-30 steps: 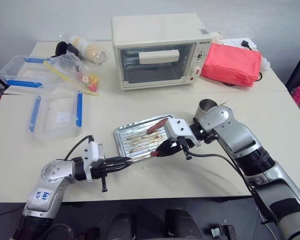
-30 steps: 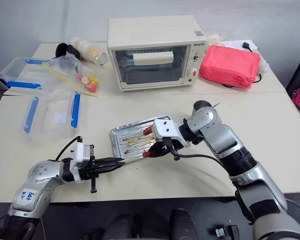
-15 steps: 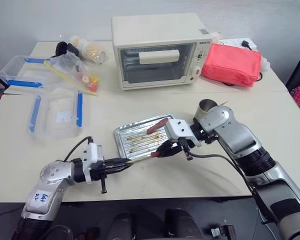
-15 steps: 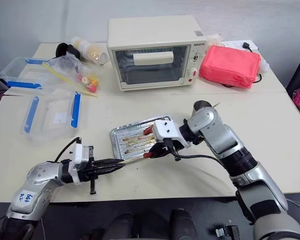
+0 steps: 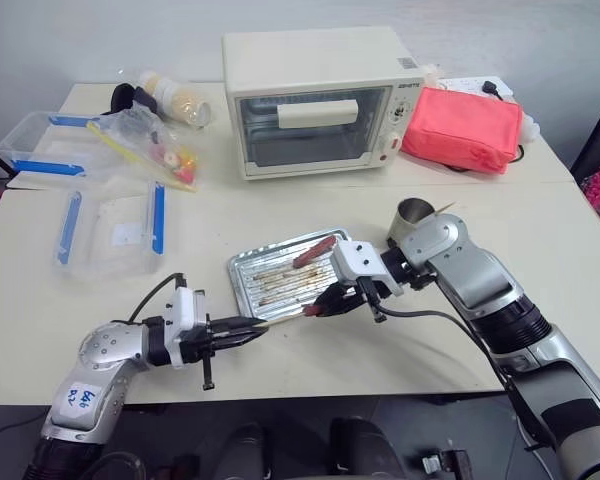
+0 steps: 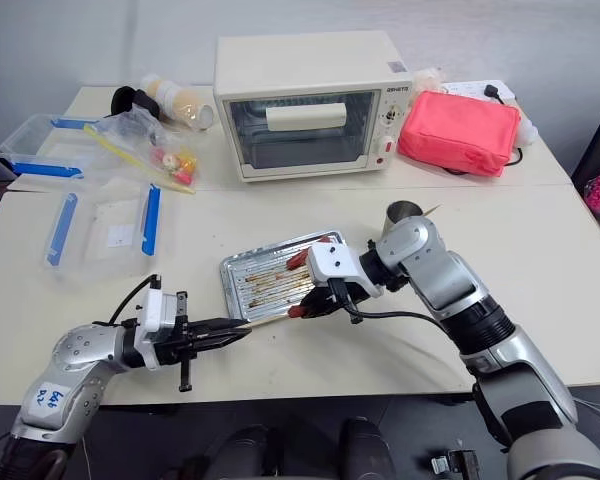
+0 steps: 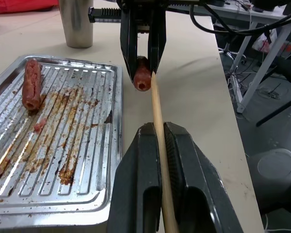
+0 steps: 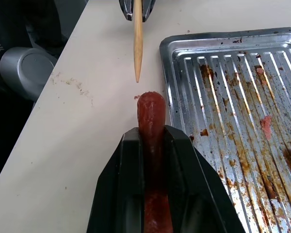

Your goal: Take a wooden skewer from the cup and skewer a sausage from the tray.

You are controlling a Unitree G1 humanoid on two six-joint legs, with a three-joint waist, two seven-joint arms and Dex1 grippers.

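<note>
The left arm reaches out low over the near edge of the table, bent at the elbow. Its wrist is level and points toward the right arm. The left gripper (image 5: pixel 248 327) is closed tight, with its 2 black fingers (image 7: pixel 184 184) pinching a thin stick. The right arm comes in from the right side, bent and angled down. The right gripper (image 5: pixel 320 305) points toward the left one, its 2 fingers (image 8: pixel 128 179) squeezing a sausage.

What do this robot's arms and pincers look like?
Both arms are silver-grey metal with black joint bands. Each white wrist block carries a black two-fingered gripper, left and right, with thin black cables looping alongside. The left arm wears a white handwritten label.
</note>
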